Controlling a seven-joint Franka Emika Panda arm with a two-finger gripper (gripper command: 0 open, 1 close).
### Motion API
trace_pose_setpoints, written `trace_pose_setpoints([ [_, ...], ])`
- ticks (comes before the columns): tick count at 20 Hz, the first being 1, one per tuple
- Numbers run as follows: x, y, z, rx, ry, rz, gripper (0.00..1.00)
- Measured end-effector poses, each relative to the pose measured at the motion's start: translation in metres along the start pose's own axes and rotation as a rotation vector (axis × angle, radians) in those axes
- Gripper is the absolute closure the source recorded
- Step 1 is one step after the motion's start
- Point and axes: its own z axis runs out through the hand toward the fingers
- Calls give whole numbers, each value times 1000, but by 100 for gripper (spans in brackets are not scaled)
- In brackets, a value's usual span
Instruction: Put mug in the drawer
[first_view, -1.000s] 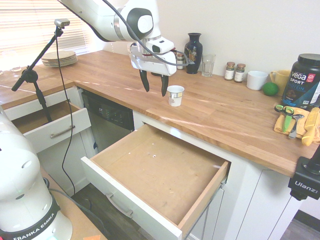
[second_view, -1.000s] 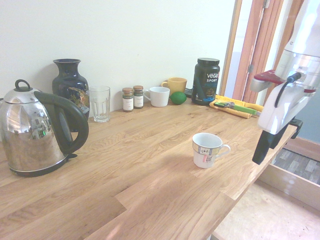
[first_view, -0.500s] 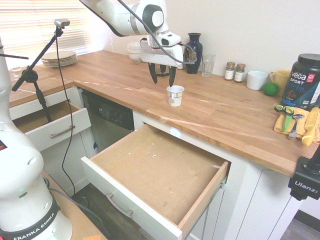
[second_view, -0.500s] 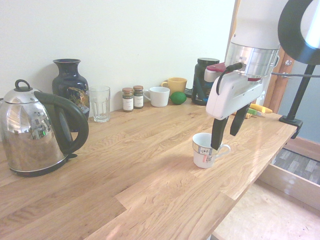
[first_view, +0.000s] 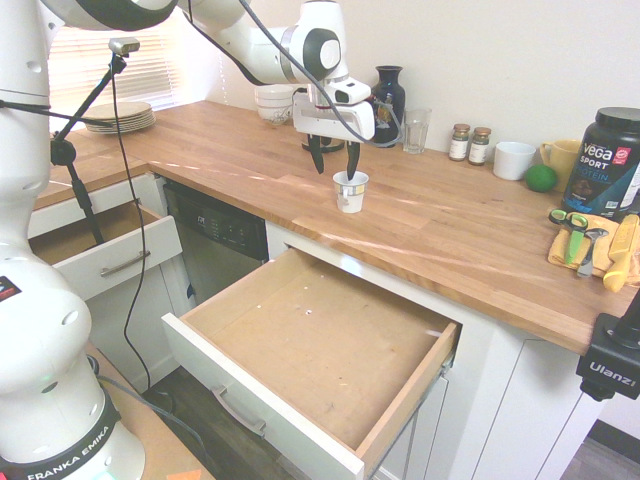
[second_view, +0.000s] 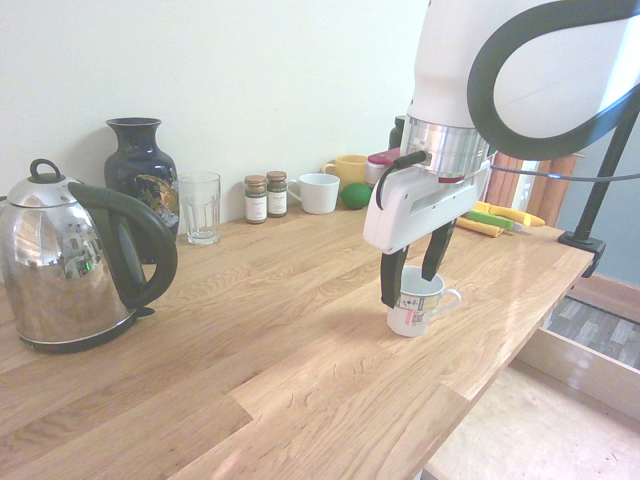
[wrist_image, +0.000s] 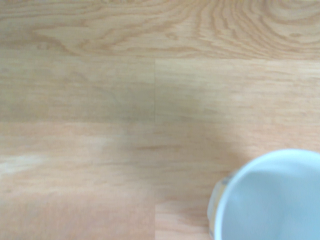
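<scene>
Mug (first_view: 350, 192), small, white, patterned band, handled, upright on wooden counter (first_view: 440, 232), above large drawer (first_view: 318, 335), pulled open; robot claw (first_view: 334, 174) spread wide at mug's rim, gripping nothing; step in hand seems lining up grasp; next move likely calls for centring fingers around cup, lowering, closing gently

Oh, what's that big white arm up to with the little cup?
The robot arm has its open gripper right at the small patterned mug, seemingly about to grasp it. The mug stands upright on the wooden counter. Below, the wide drawer is pulled open, and the mug is meant to go in there.
</scene>
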Motion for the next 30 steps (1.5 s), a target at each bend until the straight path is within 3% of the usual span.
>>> trace_pose_setpoints([
  [8, -3, -2, 41, -40, -50, 5, 0],
  [18, -4, 8, 52, -77, -108, 25, 0],
  [19, -4, 8, 54, -79, -110, 26, 100],
  [30, -5, 9, 59, -84, -117, 25, 100],
])
